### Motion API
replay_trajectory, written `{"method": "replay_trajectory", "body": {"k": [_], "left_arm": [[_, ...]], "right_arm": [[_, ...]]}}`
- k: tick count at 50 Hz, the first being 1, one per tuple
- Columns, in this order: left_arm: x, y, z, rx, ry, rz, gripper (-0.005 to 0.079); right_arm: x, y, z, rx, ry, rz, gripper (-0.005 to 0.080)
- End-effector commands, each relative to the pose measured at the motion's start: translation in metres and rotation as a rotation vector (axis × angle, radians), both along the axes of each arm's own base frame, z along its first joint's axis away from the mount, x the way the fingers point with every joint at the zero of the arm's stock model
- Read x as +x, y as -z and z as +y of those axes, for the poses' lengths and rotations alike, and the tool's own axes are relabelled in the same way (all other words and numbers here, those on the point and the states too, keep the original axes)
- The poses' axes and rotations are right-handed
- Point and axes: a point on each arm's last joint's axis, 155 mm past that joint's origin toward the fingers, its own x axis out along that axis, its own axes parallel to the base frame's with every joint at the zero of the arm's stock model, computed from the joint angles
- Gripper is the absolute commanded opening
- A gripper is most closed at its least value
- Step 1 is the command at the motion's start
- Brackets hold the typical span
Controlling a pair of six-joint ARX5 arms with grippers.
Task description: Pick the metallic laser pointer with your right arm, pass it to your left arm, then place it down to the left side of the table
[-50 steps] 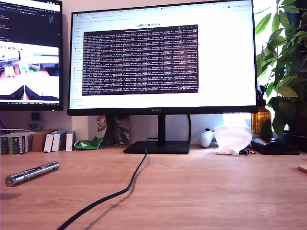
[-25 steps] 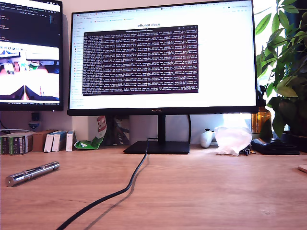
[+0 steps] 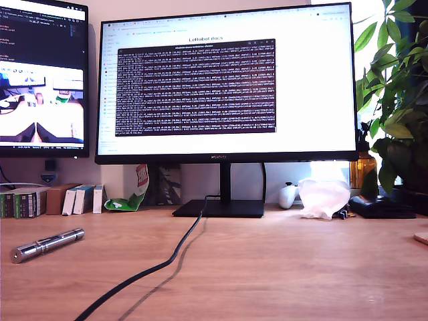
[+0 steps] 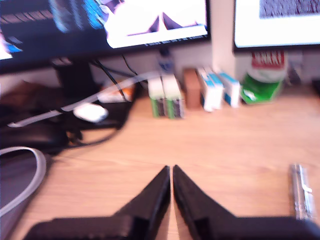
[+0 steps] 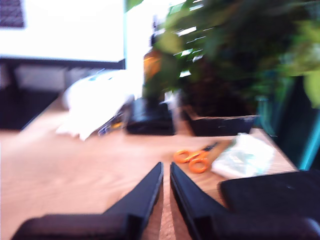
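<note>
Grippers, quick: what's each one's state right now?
My first gripper: shut, holding nothing; the slim silver metal laser pointer lies apart on the light-brown wooden table.
My second gripper: shut, holding nothing.

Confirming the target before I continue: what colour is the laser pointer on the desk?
Shiny silver metal, with ringed segments; the laser pointer shows best in the exterior view.

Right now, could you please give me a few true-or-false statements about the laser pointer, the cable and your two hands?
1. The metallic laser pointer lies on the table at the exterior view's left. True.
2. My first hand grips the pointer. False: it is shut on nothing, with the pointer lying apart from it.
3. The black cable lies across the pointer. False: they lie apart.
4. My second hand holds nothing. True.
5. Orange scissors lie ahead of my second hand. True.
</note>
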Motion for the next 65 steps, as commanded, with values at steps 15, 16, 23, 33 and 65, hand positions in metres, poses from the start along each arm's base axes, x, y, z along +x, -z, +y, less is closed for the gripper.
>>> {"method": "replay_trajectory", "body": {"k": [15, 16, 23, 33, 65], "left_arm": [[0.001, 0.013, -0.003, -0.007, 0.008, 0.018, -0.0018], [0.001, 0.012, -0.003, -0.008, 0.008, 0.017, -0.0018], [0.001, 0.011, -0.003, -0.008, 0.008, 0.013, -0.0018], [0.001, 0.011, -0.003, -0.012, 0.008, 0.01, -0.0019], [-0.001, 0.021, -0.004, -0.021, 0.01, 0.048, -0.0018]], "right_arm": [[-0.009, 0.004, -0.011, 0.028, 0.057, 0.0, 0.0036], [-0.01, 0.004, -0.011, 0.033, 0.058, -0.002, 0.0036], [-0.015, -0.004, -0.012, 0.047, 0.059, -0.042, 0.0036], [-0.026, -0.004, -0.031, 0.071, 0.163, -0.057, 0.0036], [-0.02, 0.014, 0.012, 0.081, -0.074, 0.032, 0.0036]]}}
